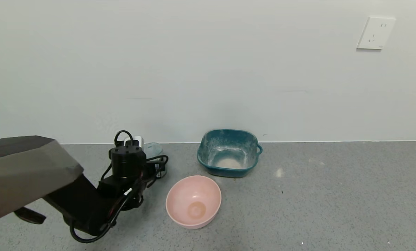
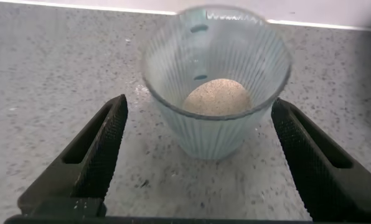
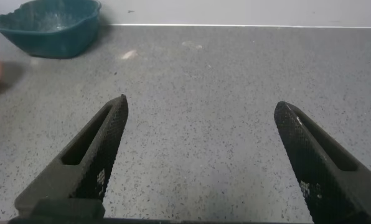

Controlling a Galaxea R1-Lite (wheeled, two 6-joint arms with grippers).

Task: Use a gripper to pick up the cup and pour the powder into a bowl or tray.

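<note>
Our left gripper (image 2: 198, 162) is wide open around the cup (image 2: 216, 112), not touching it. The dish (image 1: 228, 152) sits at three o'clock. Squeezing crooked may tip powder (image 2: 218, 98) out, we think.

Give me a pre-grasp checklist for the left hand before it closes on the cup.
1. Small clear ribbed plastic cup upright on the grey counter: ok.
2. Cup between the left hand fingers, both apart from its walls: ok.
3. Left hand open: ok.
4. Pale powder heap in the cup bottom: ok.
5. Teal-blue square dish standing open by the wall, to the cup's right, round pink bowl nearer: ok.
6. Right hand open over bare counter, off to the right of both dishes: ok.
</note>
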